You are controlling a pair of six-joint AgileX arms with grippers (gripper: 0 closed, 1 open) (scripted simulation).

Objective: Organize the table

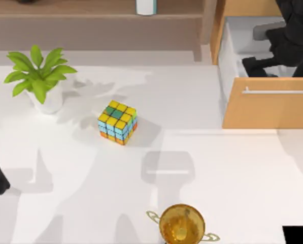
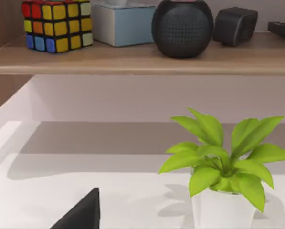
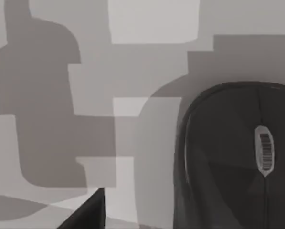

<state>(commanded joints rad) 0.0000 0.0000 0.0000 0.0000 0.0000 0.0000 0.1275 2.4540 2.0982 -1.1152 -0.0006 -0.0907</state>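
White bench (image 1: pixel 232 178): broad flat top carrying a potted plant (image 1: pixel 39 76) toward its left rear, a scrambled puzzle cube (image 1: pixel 118 122) near the middle, and a gold trophy cup (image 1: pixel 181 223) at the front edge. Open light-wood drawer (image 1: pixel 265 109) at right rear, with the right arm's end effector (image 1: pixel 263 63) reaching down into it; its wrist camera sits just above a black computer mouse (image 3: pixel 233 157) on the drawer floor; finger spread cannot be told. Left arm parked at the bench's left edge; finger spread cannot be told. Rear shelf (image 2: pixel 132 59) holds a second cube (image 2: pixel 56 26), tissue box (image 2: pixel 123 24) and round speaker (image 2: pixel 182 27). Judged status: mouse apparently stowed; cube and trophy still loose, drawer not closed.
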